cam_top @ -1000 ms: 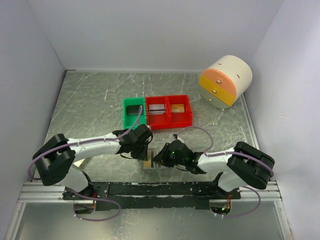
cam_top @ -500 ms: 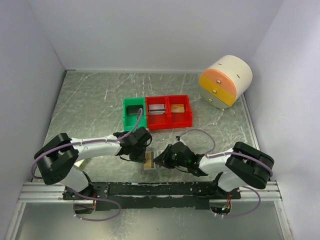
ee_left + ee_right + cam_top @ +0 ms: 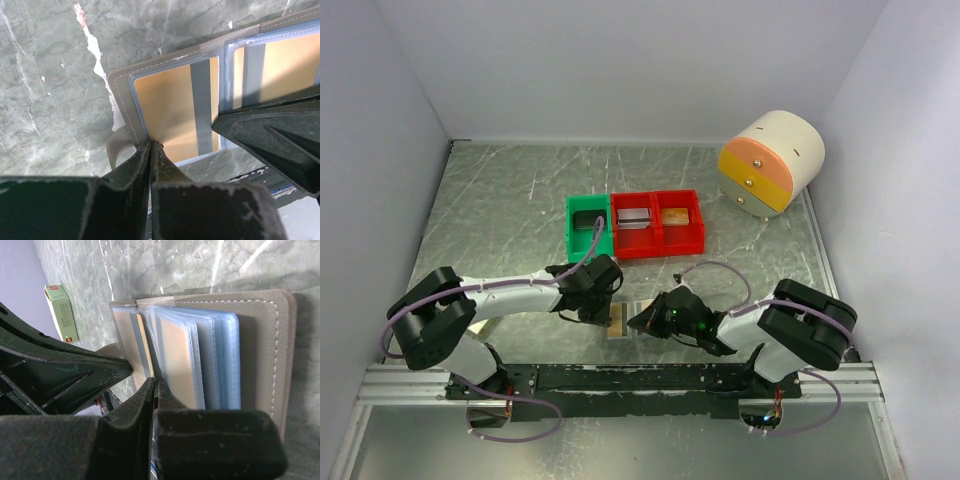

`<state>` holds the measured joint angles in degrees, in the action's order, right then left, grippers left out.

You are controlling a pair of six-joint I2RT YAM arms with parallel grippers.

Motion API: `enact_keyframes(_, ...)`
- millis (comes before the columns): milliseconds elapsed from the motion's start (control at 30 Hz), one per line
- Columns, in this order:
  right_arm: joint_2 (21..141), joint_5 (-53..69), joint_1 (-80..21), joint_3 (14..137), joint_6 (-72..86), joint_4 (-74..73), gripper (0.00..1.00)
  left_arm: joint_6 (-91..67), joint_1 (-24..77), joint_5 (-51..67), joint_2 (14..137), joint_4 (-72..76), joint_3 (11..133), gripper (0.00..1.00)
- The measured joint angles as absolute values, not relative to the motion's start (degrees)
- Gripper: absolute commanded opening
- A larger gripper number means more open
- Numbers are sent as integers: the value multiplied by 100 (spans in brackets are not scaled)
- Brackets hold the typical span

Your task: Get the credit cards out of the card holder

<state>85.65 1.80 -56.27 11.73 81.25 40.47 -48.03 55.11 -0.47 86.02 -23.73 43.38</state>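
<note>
The grey card holder (image 3: 625, 323) lies open on the table between my two grippers. In the left wrist view its grey border (image 3: 120, 95) frames blue-rimmed pockets holding an orange-tan credit card (image 3: 167, 110), with a second card (image 3: 292, 65) beside it. My left gripper (image 3: 151, 143) (image 3: 611, 311) is shut on the near rim of that panel. The right wrist view shows the holder (image 3: 262, 365) with several pale blue leaves fanned up and a tan card (image 3: 176, 360) in one. My right gripper (image 3: 156, 384) (image 3: 639, 322) is shut at the leaves' near edge; whether it pinches anything is hidden.
A green bin (image 3: 588, 228) and joined red bins (image 3: 658, 222) stand behind the holder. A round cream-and-orange drawer unit (image 3: 770, 160) sits at the back right. A small pale box with red marks (image 3: 61, 310) lies near the holder. Walls enclose three sides.
Both grippers have shut at the holder's edges. The left gripper came down a little toward the holder, and the right arm shifted slightly left.
</note>
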Motion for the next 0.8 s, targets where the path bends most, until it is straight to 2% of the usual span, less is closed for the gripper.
enact_keyframes(533, 8173, 150, -5621, 1205, 8031, 3535, 0, -4805, 5513, -51, 8604, -2368, 4338, 12)
enact_keyframes(667, 8173, 150, -5621, 1205, 8029, 3538, 14, -4803, 5513, -47, 8606, -2364, 4338, 12)
enact_keyframes(800, 8213, 156, -5621, 1258, 8009, 3544, 16, -4801, 5513, -45, 8606, -2359, 4338, 12)
